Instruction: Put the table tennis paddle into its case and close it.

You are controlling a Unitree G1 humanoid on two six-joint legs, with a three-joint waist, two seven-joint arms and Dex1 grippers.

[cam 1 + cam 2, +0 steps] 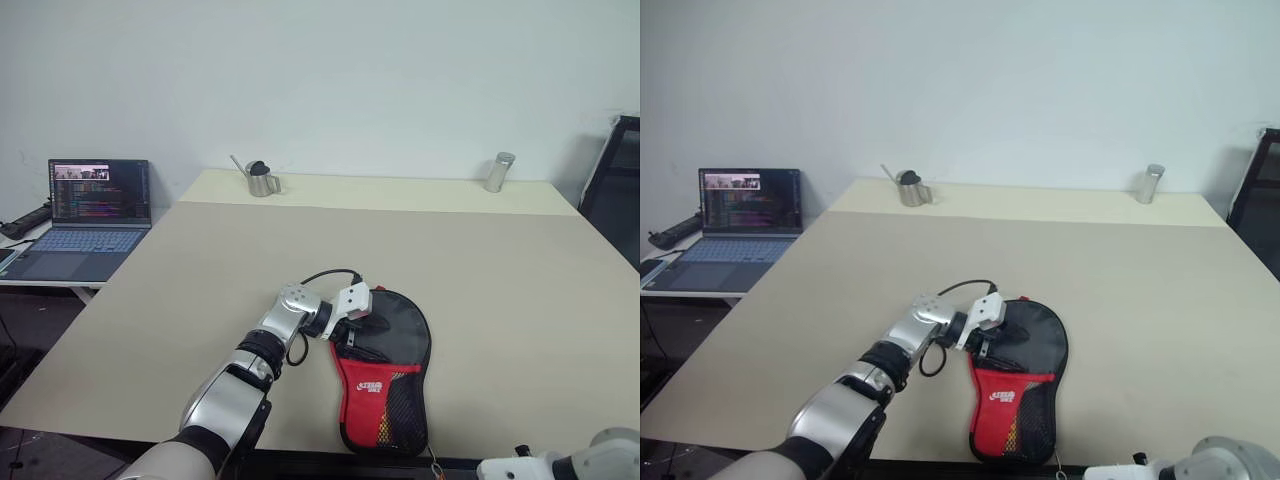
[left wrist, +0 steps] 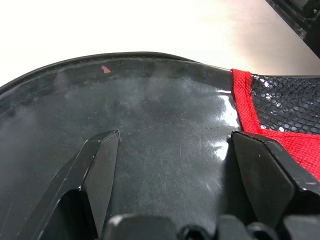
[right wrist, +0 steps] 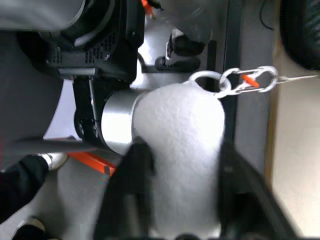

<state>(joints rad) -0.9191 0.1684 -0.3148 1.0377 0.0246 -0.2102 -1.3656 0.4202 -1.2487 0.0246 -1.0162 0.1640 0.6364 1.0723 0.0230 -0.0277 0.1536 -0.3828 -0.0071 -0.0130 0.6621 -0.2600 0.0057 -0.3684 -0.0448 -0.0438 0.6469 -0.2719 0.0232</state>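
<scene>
The soft paddle-shaped case of black fabric with a red panel and mesh pocket (image 1: 385, 375) is lying flat on the beige matte table (image 1: 500, 290), its long axis running from my left gripper (image 1: 352, 330) toward the near table edge, narrow end nearest me. My left gripper's black fingers (image 2: 95, 170) are standing apart, resting over the glossy, scuffed round end. My right gripper (image 3: 182, 165) is straddling a white fluffy ball charm (image 3: 180, 145) on a metal clasp; I cannot tell whether it is gripping.
</scene>
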